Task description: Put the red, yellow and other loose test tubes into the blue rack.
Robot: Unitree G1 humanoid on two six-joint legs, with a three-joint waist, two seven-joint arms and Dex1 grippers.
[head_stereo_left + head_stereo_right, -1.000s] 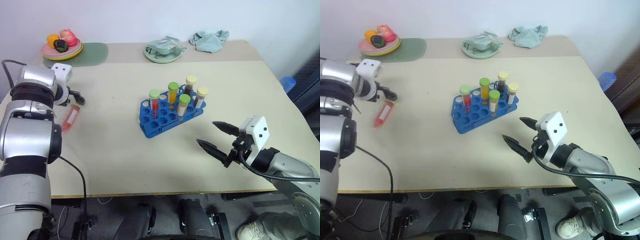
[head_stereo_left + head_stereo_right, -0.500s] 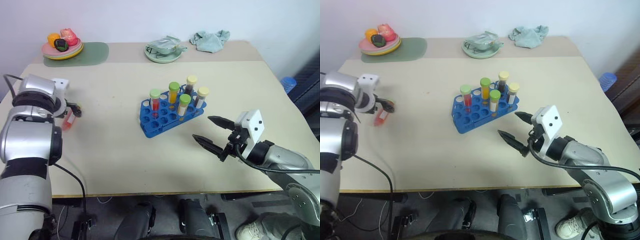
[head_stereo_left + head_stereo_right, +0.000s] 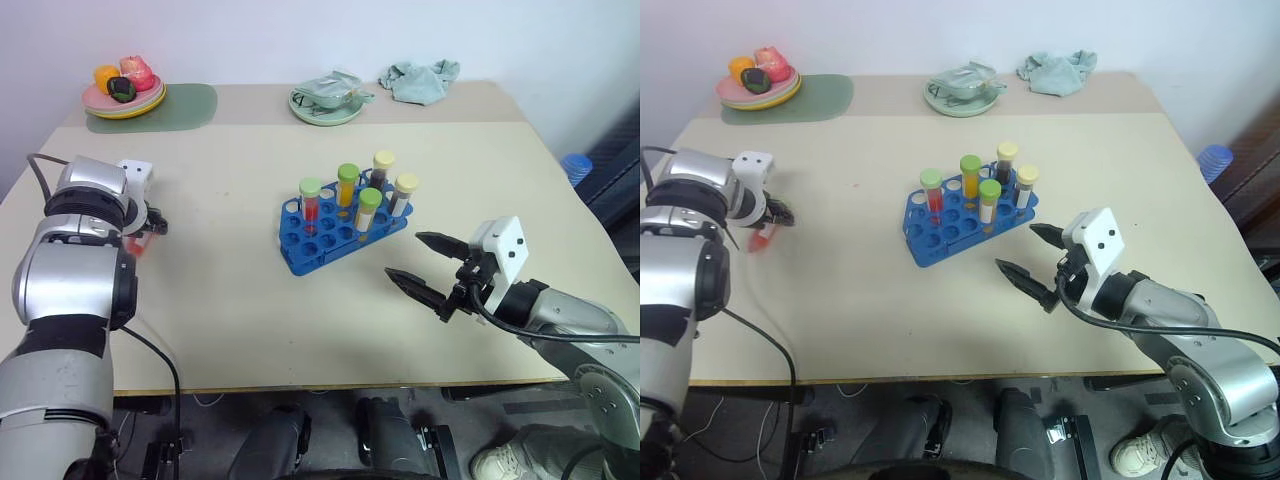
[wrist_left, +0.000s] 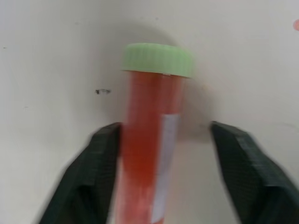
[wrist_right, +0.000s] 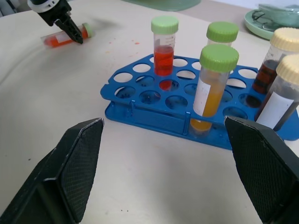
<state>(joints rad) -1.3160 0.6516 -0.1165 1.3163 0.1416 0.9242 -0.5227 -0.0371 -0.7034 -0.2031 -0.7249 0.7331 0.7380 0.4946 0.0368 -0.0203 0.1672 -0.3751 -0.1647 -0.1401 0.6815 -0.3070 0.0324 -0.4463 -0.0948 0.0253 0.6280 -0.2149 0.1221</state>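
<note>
**Left arm lowered onto the lying red tube**

Lowered since a second ago: left gripper (image 4: pixel 161 172), now down at the red test tube (image 4: pixel 149 154) near the left edge of the worktop (image 3: pixel 230 320), jaws narrowed from wide. Straddling the tube now, one black finger (image 4: pixel 88 172) touching its side, the other standing a little apart; not yet closed on it. Lying flat on the worktop, that tube: green cap pointing away from the wrist, white label along its side.

Hovering low over the worktop to the right of the blue rack (image 3: pixel 335 240): right gripper (image 3: pixel 428 270), jaws spread wide, holding nothing, pointing toward the rack.

Standing at the worktop's middle, the blue rack, set at a slant, with five capped tubes upright in it: red liquid under a green cap (image 3: pixel 309 200), two yellow-orange ones with green caps, two dark ones with cream caps.

Along the far edge: pink plate of toy food (image 3: pixel 124 95) on a green mat, pale green dish (image 3: pixel 325 100), crumpled cloth (image 3: pixel 420 80).
</note>
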